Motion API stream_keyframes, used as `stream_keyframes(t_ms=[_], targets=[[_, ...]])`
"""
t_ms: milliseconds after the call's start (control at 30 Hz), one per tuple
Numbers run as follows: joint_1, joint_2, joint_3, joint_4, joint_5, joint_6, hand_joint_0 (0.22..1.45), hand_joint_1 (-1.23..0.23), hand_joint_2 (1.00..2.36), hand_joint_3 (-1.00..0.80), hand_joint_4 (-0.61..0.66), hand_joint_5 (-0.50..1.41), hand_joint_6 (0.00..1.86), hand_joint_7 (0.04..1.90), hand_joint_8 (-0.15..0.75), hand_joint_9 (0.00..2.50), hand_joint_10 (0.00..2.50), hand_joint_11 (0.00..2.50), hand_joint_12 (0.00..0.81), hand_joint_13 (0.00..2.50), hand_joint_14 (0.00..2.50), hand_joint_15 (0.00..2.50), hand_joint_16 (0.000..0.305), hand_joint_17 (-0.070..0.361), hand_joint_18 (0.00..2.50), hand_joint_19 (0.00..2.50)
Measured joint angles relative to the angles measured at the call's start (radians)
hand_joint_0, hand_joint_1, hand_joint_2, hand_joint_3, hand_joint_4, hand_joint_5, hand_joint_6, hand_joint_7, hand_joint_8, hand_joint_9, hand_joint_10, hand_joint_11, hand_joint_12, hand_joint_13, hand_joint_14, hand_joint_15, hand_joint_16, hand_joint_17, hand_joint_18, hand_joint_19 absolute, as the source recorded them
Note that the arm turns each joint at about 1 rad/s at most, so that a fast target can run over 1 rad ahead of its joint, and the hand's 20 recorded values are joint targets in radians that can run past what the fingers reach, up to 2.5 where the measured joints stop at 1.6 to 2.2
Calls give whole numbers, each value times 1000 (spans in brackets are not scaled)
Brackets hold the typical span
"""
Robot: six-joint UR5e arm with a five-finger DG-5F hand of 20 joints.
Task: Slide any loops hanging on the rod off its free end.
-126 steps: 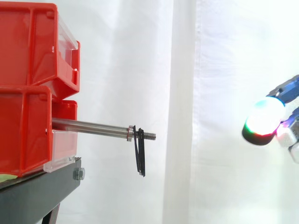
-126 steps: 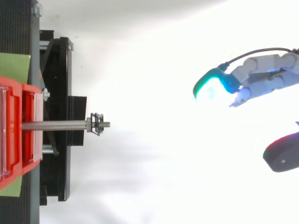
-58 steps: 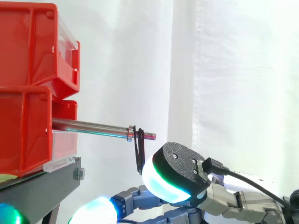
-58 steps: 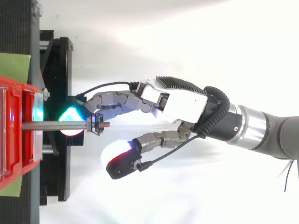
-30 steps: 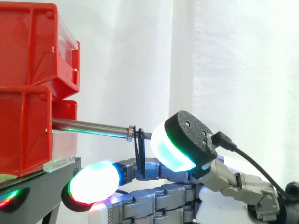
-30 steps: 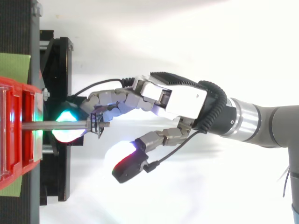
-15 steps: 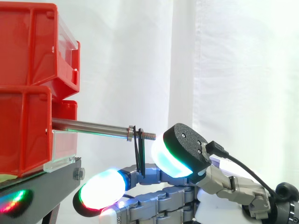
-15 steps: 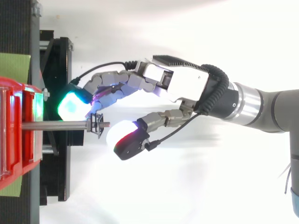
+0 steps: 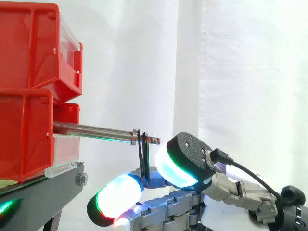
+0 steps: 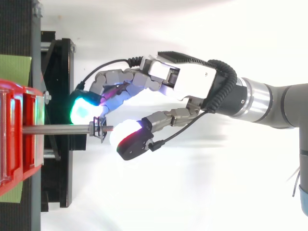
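A steel rod sticks out to the right from the lower red bin. Its threaded free end is bare. Thin black loops hang just behind that end, beside a collar; they also show from above as black loops. My hand reaches in from the right, below the rod. One glowing fingertip lies on one side of the loops and the thumb pad on the other, just past the rod's tip. The fingers are loosely bent and pinch nothing.
Two red bins are stacked on a black stand at the left, the upper bin overhanging the rod's root. A white curtain hangs behind. The space right of the rod's tip holds my hand and arm.
The hand came in from the far right and sank under the rod. In the last half second the fingertips drew back towards the loops, thumb close to the tip. The loops stay on the rod.
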Motion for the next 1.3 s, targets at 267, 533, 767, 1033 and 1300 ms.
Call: stream_keyframes(t_ms=[267, 533, 767, 1033, 1300], targets=[[2, 0, 0, 1, -10, -1, 643, -602, 1014, -321, 271, -156, 623, 1176, 331, 857, 7, 279, 341, 770, 7, 218, 45, 102, 614, 368], [2, 0, 2, 2, -11, -1, 638, -589, 1014, -327, 277, -155, 639, 1142, 332, 871, 7, 289, 339, 774, 8, 223, 45, 101, 617, 373], [2, 0, 18, 8, -11, 0, 646, -565, 1019, -235, 258, -158, 686, 1119, 335, 886, 7, 298, 339, 784, 8, 225, 45, 101, 628, 366], [1, 0, 27, 14, -17, 0, 640, -639, 1019, -84, 310, -210, 853, 981, 365, 848, 11, 378, 357, 792, 8, 238, 48, 107, 654, 360], [1, 0, 29, 16, -18, 1, 633, -651, 1018, -57, 311, -204, 873, 927, 377, 897, 10, 488, 361, 803, 8, 248, 49, 111, 675, 362]])
